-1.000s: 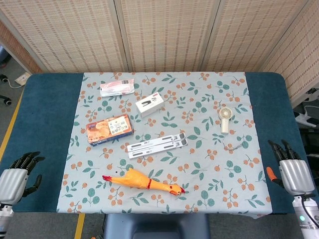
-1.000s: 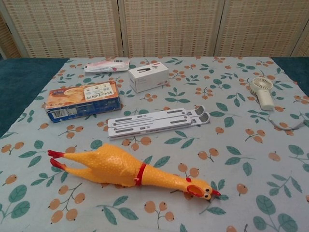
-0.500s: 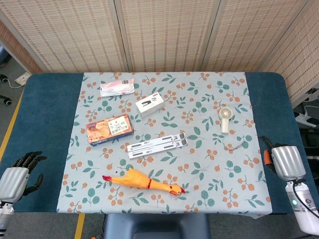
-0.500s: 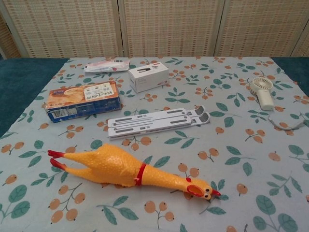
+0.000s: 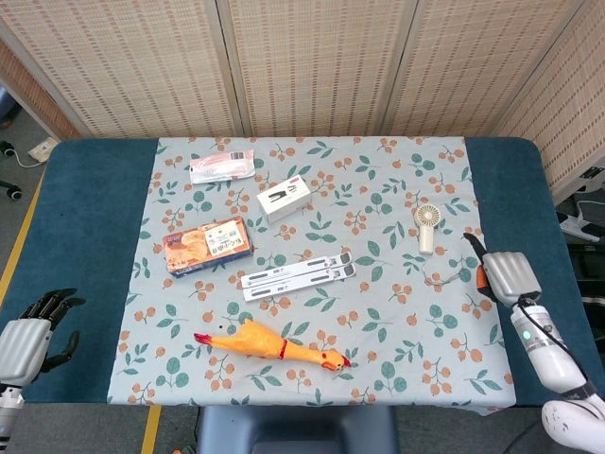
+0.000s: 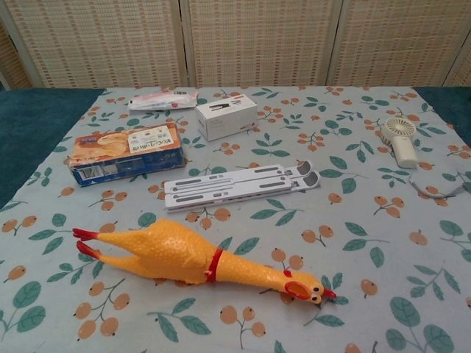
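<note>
Right hand [image 5: 506, 274], empty, fingers loosely apart, near handheld fan [image 5: 427, 225] at table's right edge.
Risk: a careless reach could knock the fan aside; left hand [image 5: 28, 339] empty, fingers spread.

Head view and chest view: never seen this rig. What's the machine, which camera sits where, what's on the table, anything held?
It is a two-armed robot with a five-finger robot hand on each arm. The head view looks down from above; the chest view looks across the table from lower down. In the head view the left hand sits at the lower left and the right hand near the cloth's right edge. Neither holds anything, and neither shows in the chest view. On the floral tablecloth lie a rubber chicken, a folded laptop stand, an orange snack box, a white box, a pink packet and a small handheld fan, the item nearest the right hand.
</note>
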`<state>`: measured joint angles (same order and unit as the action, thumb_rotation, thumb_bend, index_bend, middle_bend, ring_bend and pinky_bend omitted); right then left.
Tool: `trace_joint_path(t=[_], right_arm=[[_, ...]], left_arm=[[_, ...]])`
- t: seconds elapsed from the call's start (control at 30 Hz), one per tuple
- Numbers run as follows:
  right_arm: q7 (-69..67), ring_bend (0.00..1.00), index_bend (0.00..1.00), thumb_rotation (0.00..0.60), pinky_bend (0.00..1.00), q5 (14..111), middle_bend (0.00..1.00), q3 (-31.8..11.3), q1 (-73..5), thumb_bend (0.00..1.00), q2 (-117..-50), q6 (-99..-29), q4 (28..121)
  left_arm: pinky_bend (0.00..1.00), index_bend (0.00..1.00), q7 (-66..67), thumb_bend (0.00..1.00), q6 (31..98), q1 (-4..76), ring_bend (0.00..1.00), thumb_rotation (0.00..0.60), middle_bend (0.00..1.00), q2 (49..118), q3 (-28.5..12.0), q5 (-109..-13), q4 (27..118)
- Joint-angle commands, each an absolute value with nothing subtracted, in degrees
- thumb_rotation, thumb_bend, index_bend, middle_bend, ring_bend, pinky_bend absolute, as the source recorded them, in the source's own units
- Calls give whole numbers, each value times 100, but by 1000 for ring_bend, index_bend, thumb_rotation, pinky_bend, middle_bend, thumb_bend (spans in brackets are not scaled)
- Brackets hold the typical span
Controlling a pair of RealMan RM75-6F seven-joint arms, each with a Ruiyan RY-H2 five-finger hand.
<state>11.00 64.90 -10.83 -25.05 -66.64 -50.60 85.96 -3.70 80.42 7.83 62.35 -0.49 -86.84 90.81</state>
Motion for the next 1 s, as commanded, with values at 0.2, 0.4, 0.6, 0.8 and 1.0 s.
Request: trace_joint_path(t=[0.2, 0.4, 0.6, 0.8, 1.0], right_arm=[[1248, 696, 137, 600, 739, 5985, 865, -1168, -2974, 874, -7121, -4668, 8073], [1333, 697, 137, 600, 740, 5599, 880, -1164, -3205, 901, -7337, -4447, 7803], [1631, 697, 124, 600, 739, 5082, 881, -1094, -3443, 906, -7594, -4241, 7466], [1753, 697, 75, 600, 740, 4737, 881, -1004, -3615, 906, -7801, -4068, 7169], [1671, 697, 59, 600, 740, 4631, 881, -944, -3674, 906, -7899, -3975, 7066]], left_arm=[[263, 252, -329, 470, 7962, 807, 130, 600, 138, 6221, -32, -8657, 9116], [263, 252, -384, 470, 7941, 814, 130, 600, 138, 6199, -18, -8670, 9119], [263, 253, -447, 470, 7934, 814, 130, 600, 138, 6175, -9, -8675, 9128], [264, 253, -467, 471, 7900, 825, 130, 600, 138, 6162, 2, -8672, 9132], [264, 254, -442, 472, 7843, 845, 131, 600, 138, 6156, 1, -8634, 9153]])
